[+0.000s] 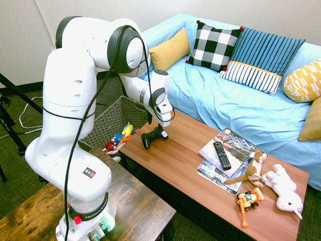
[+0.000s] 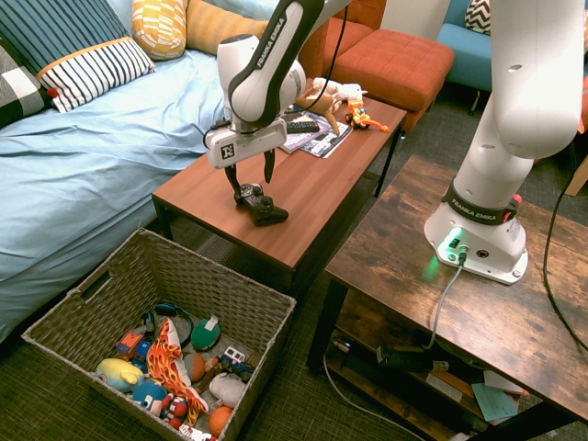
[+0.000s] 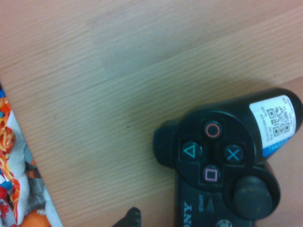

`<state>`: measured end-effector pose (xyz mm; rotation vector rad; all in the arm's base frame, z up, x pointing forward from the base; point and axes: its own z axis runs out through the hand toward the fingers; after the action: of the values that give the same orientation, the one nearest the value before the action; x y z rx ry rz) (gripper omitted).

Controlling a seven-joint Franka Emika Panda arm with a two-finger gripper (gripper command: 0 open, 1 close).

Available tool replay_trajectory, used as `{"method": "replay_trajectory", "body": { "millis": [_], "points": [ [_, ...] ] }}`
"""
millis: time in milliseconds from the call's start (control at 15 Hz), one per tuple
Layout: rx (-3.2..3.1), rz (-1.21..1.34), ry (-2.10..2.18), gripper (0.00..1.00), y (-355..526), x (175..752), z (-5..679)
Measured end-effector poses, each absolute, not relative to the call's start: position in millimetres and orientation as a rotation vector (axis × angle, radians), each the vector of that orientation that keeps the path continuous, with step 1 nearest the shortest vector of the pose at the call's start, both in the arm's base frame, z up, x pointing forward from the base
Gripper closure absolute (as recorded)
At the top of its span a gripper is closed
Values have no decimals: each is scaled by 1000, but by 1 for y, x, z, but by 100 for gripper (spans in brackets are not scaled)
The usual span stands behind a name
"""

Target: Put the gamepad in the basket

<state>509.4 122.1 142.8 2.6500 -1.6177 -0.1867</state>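
In the first exterior view, the gripper (image 1: 155, 126) points down over the gamepad (image 1: 154, 136), which lies on the coffee table (image 1: 193, 150) near the end edge facing the basket (image 1: 113, 119). The arm hides part of the basket. This view shows the far end of the table best: a black remote (image 1: 221, 155) lies on magazines (image 1: 233, 145), with a brown plush toy (image 1: 255, 168), a white plush toy (image 1: 283, 188) and an orange toy vehicle (image 1: 248, 201) near the opposite end edge. Cushions (image 1: 215, 45) sit on the blue-covered sofa (image 1: 200, 90) along one long edge.

In the second exterior view, the gripper's fingers (image 2: 269, 165) stand wide apart just above the gamepad, with nothing clamped between them. The gamepad is nearer the table corner on the robot base's side than the corner by the sofa. Only here does the inside of the basket show well: a flame-patterned cloth (image 2: 168, 363), a yellow toy (image 2: 119, 374), dark headphones (image 2: 175, 312) and an orange ball (image 2: 220, 421). The basket stands on the floor beyond the table's end, its high wall facing the table.

The wrist view alone shows the gamepad's symbol buttons (image 3: 212, 151), a thumbstick (image 3: 253, 197) and a white code sticker (image 3: 274, 120) on one handle.
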Motion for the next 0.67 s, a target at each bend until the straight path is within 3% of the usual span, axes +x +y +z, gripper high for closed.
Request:
{"method": "replay_trajectory", "body": {
  "millis": [467,533,667],
  "points": [
    [2607,-230,-1601,0,121,524,90],
    [2603,-237,-1601,100,122,525,85],
    [2600,-242,-1609,100,122,527,85]
  ]
}}
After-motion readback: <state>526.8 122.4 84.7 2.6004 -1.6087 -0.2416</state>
